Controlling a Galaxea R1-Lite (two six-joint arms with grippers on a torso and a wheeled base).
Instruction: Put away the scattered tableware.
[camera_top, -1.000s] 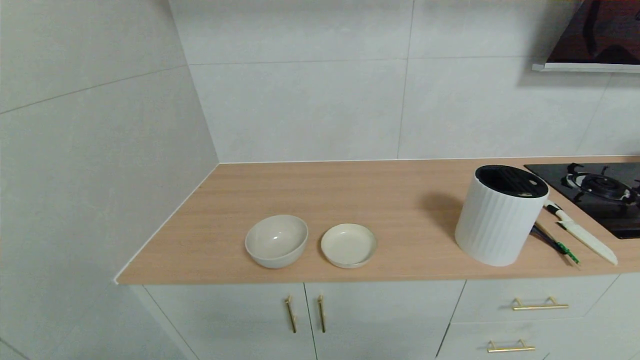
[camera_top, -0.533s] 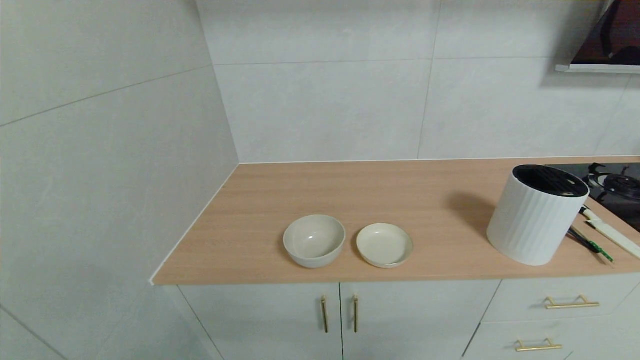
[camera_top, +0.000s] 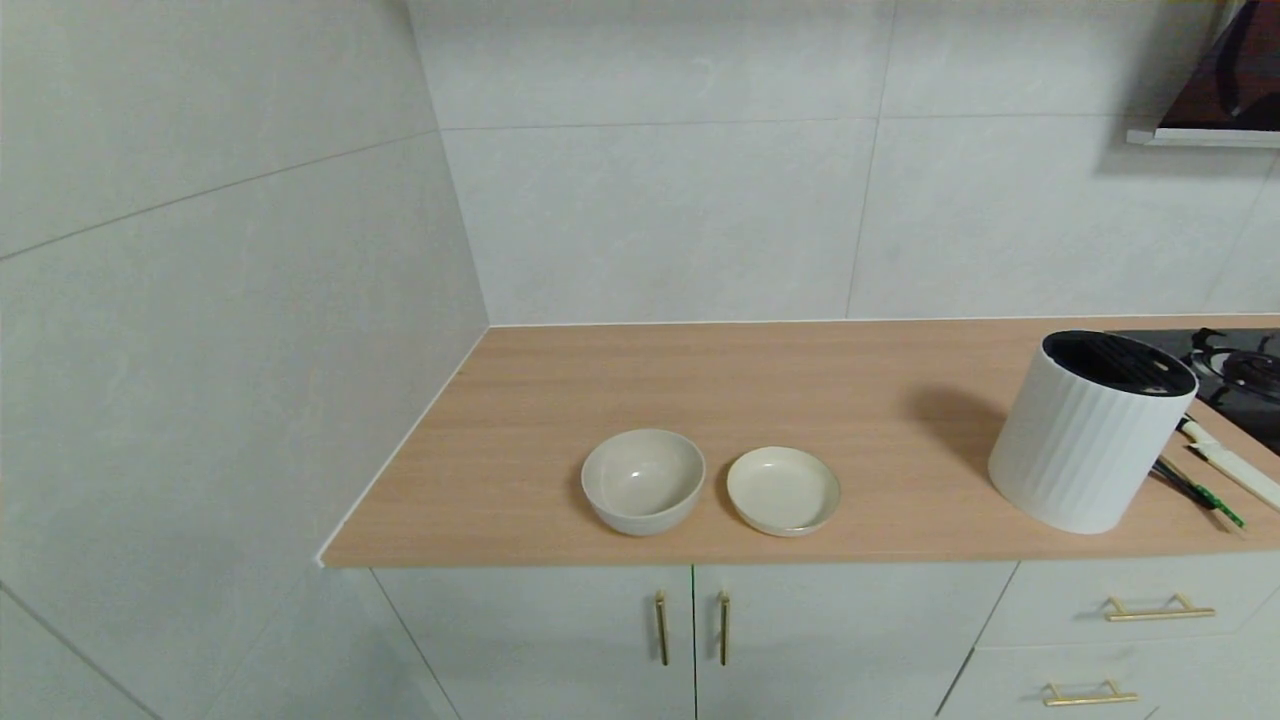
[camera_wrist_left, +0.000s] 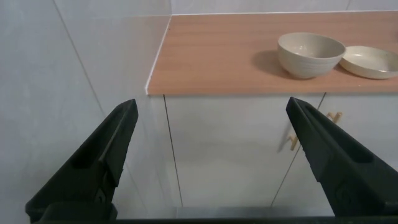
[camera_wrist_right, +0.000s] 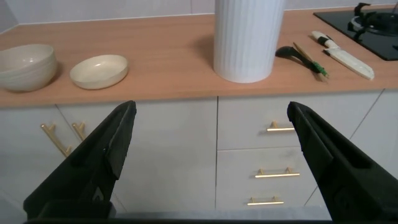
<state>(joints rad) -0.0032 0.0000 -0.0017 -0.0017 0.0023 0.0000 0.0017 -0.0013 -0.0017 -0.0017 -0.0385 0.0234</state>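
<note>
A cream bowl (camera_top: 643, 479) and a shallow cream plate (camera_top: 783, 489) sit side by side near the front edge of the wooden counter (camera_top: 760, 400). To their right stands a white ribbed holder (camera_top: 1088, 442) with a black slotted top. Beside it lie a white-bladed knife (camera_top: 1228, 462) and a dark spoon with green on its handle. My left gripper (camera_wrist_left: 208, 143) is open, held low in front of the cabinets, with the bowl (camera_wrist_left: 310, 54) and plate (camera_wrist_left: 371, 60) beyond it. My right gripper (camera_wrist_right: 208, 143) is open too, below the counter edge, facing the holder (camera_wrist_right: 247, 38), knife (camera_wrist_right: 344, 55) and plate (camera_wrist_right: 99, 70).
A black gas hob (camera_top: 1230, 372) is set into the counter at the far right. White cabinet doors with gold handles (camera_top: 690, 628) and drawers (camera_top: 1150, 608) lie under the counter. A tiled wall (camera_top: 220, 300) closes the left side, and a range hood (camera_top: 1215, 80) hangs upper right.
The head camera has moved left, so the whole scene has shifted right in the picture. Nothing on the counter has moved.
</note>
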